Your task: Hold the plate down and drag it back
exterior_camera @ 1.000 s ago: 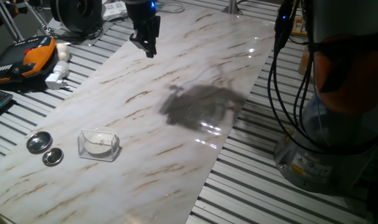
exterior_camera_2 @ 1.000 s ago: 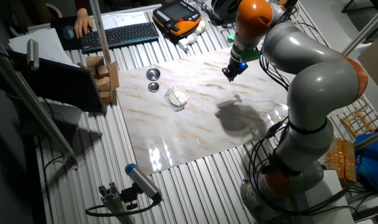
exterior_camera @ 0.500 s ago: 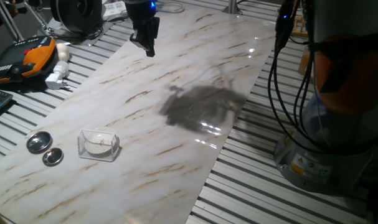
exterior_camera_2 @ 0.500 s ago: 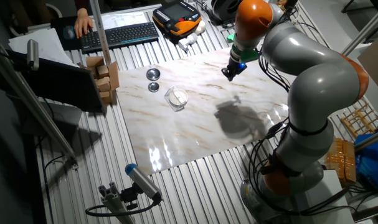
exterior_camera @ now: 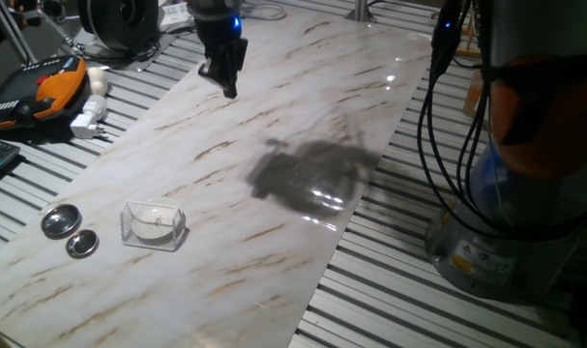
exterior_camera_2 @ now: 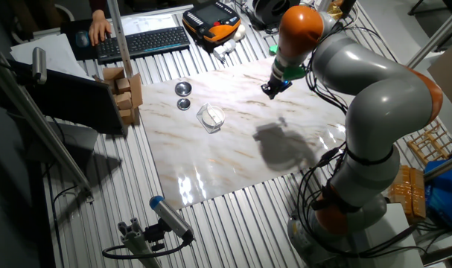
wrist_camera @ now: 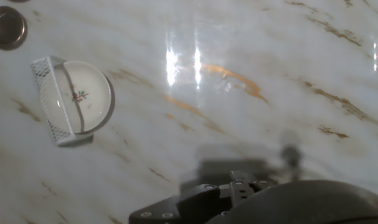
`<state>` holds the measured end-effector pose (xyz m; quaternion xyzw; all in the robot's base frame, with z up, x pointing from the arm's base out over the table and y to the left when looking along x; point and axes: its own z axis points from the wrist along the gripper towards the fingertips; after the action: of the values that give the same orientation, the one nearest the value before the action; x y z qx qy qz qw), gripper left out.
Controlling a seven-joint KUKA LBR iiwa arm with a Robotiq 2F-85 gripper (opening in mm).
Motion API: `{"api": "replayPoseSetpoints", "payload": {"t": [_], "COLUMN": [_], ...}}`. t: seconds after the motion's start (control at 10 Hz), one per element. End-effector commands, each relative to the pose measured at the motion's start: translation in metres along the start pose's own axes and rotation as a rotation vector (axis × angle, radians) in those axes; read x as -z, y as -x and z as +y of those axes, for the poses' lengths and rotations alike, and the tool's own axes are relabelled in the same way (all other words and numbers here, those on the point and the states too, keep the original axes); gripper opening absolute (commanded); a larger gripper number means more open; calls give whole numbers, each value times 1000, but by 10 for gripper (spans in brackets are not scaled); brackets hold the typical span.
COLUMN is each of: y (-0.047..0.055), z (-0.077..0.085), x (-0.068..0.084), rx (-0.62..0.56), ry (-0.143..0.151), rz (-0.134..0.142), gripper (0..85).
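Note:
The plate [wrist_camera: 86, 98] is a small round white dish with a faint speckled centre, at the upper left of the hand view. Its left part lies inside a clear wire-framed box [wrist_camera: 48, 102]. The plate also shows in one fixed view [exterior_camera: 158, 221], near the front left of the marble board, and in the other fixed view [exterior_camera_2: 211, 116]. My gripper [exterior_camera: 226, 87] hangs above the far end of the board, well away from the plate and touching nothing. It also shows in the other fixed view [exterior_camera_2: 268, 91]. Its fingers look closed together and empty.
Two shiny round metal lids [exterior_camera: 60, 221] [exterior_camera: 81, 244] lie just left of the box; one shows in the hand view [wrist_camera: 5, 26]. An orange handheld controller [exterior_camera: 51, 85], a keyboard [exterior_camera_2: 140, 41] and cardboard blocks [exterior_camera_2: 125, 89] sit off the board. Cables [exterior_camera: 430, 116] hang at the right.
The gripper has shifted slightly left along the far end of the board, and the arm's shadow on the marble moved with it. The plate, box and lids have not moved.

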<state>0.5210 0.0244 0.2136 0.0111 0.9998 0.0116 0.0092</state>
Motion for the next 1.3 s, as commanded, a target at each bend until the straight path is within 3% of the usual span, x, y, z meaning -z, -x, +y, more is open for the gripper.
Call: {"api": "replayPoseSetpoints", "payload": {"t": [0.0, 0.3, 0.8, 1.2], "y": [0, -1, 1, 2], "z": [5, 19, 29, 42], "x": [-6, -20, -33, -34], "rx": [-7, -42, -62, -132], "ry": [0, -4, 12, -5], "rz": [-3, -14, -19, -13], "gripper": [0, 0, 0, 0]}}
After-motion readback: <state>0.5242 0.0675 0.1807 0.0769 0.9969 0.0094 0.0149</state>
